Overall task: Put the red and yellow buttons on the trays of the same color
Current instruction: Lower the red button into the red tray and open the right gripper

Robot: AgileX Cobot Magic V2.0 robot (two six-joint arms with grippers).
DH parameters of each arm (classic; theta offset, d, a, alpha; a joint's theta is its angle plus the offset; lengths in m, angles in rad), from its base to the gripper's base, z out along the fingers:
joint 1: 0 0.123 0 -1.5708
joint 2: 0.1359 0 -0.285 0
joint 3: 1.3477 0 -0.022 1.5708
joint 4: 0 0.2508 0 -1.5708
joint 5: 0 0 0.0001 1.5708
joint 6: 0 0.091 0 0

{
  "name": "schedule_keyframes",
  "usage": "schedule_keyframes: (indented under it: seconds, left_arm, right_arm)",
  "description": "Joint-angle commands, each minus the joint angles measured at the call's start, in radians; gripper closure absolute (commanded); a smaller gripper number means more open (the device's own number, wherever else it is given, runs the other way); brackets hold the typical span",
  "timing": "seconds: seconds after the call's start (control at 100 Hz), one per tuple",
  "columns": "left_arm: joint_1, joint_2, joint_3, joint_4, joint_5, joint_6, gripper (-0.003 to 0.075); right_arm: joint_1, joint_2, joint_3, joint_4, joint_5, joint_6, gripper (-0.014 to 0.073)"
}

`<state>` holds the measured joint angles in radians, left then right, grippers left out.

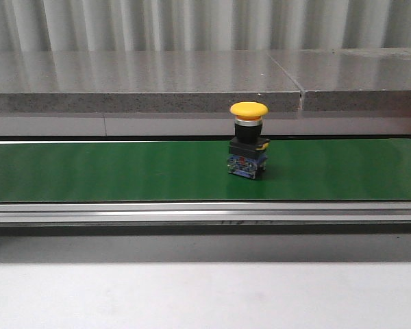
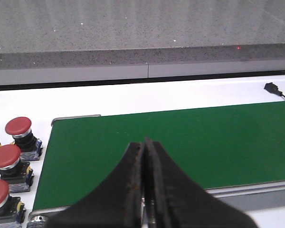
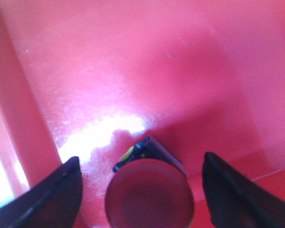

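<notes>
A red button (image 3: 149, 192) stands inside the red tray (image 3: 180, 71) between the spread fingers of the right gripper (image 3: 138, 190), released. One yellow button (image 1: 248, 140) sits upright on the green conveyor belt (image 1: 109, 171). Three red buttons (image 2: 18, 130) wait beside the belt; the left gripper (image 2: 144, 175) is clenched on nothing.

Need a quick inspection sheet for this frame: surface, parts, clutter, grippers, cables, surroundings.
Surface: green belt, white table beyond it.
Job's things: yellow button upright on the belt; three red buttons beside the belt end; another red button standing in the red tray.
Clutter: nothing seen.
Grippers: left gripper shut, empty, over the belt; right gripper open, fingers either side of the button, apart from it.
Cables: black plug and lead on the table.
Surroundings: grey stone ledge.
</notes>
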<state>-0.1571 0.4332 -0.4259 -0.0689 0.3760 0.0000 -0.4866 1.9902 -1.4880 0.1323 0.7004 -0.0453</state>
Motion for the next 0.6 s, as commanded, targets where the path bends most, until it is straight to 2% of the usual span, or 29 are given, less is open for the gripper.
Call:
schedule_keyframes:
  seconds: [0.0, 0.29, 0.46, 0.59]
  left_arm:
    - [-0.006, 0.003, -0.025, -0.008, -0.076, -0.007, 0.0740]
    - [-0.006, 0.003, -0.025, -0.008, -0.076, -0.007, 0.0740]
    - [-0.006, 0.003, -0.025, -0.008, -0.076, -0.007, 0.0740]
    - [-0.006, 0.003, -0.025, -0.008, -0.076, -0.007, 0.0740]
  right_arm:
    - [-0.005, -0.067, -0.035, 0.017, -0.021, -0.010, 0.0037]
    - [-0.003, -0.238, -0.035, 0.017, -0.010, -0.016, 0.0037]
    - [0.027, -0.357, -0.035, 0.017, 0.067, -0.066, 0.0037]
    - [0.077, -0.427, -0.034, 0.017, 0.185, -0.094, 0.0044]
